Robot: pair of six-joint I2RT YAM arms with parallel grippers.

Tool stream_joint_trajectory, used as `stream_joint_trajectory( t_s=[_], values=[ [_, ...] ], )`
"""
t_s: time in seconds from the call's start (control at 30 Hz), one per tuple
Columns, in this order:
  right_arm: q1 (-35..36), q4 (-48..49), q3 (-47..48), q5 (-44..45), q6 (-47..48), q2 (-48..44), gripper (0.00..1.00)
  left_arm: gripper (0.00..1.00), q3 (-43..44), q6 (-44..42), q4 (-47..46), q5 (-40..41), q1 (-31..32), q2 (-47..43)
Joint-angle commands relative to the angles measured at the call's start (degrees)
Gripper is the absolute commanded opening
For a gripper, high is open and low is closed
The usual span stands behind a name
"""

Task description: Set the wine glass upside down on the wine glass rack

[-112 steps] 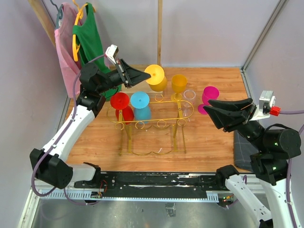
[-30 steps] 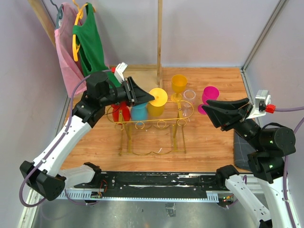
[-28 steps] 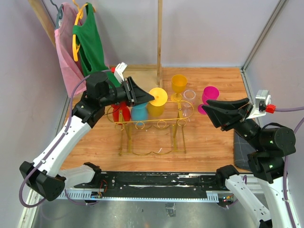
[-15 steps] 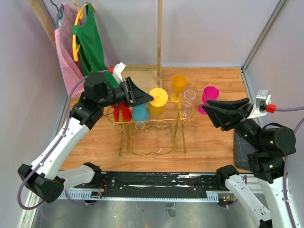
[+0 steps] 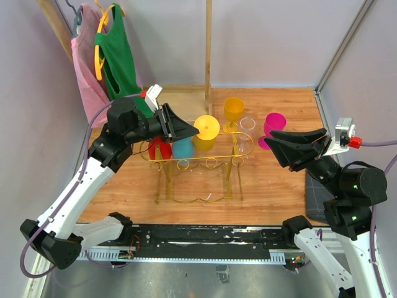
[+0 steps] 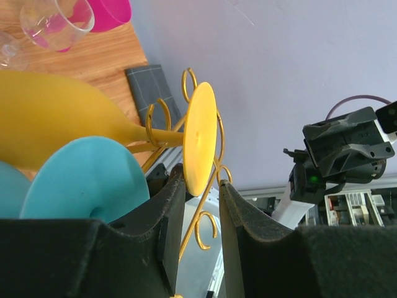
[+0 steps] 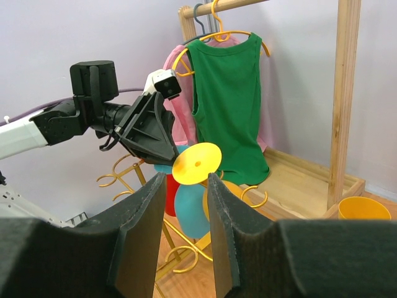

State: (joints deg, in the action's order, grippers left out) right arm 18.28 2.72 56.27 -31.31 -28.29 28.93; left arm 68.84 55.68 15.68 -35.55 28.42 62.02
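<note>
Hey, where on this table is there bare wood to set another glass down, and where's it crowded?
Bare wood lies in front of the wine glass rack, between its legs and the black rail, and at the near right, between the rack and the grey mat. Crowded: the back right, where the orange glass, clear glass and pink glass cluster.

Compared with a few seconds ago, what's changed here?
The left gripper carried the yellow glass forward from behind the rack and hung it upside down there, beside the blue glass. Its jaws now look parted around the foot, and the arm has eased back leftward. The right gripper, red glass, blue glass and rack stayed put.
</note>
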Motion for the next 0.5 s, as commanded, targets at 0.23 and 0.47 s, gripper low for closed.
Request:
stream_joint_trajectory(
  t_s=[0.23,0.47],
  values=[
    [-0.42,2.08,0.33,0.75,-0.65,-0.88,0.34,0.33,-1.68,-0.07,0.13,0.87,0.93,-3.39],
    [-0.44,1.77,0.33,1.0,-0.7,-1.04,0.34,0.33,-2.06,0.28,0.67,1.44,1.02,-5.59]
  ],
)
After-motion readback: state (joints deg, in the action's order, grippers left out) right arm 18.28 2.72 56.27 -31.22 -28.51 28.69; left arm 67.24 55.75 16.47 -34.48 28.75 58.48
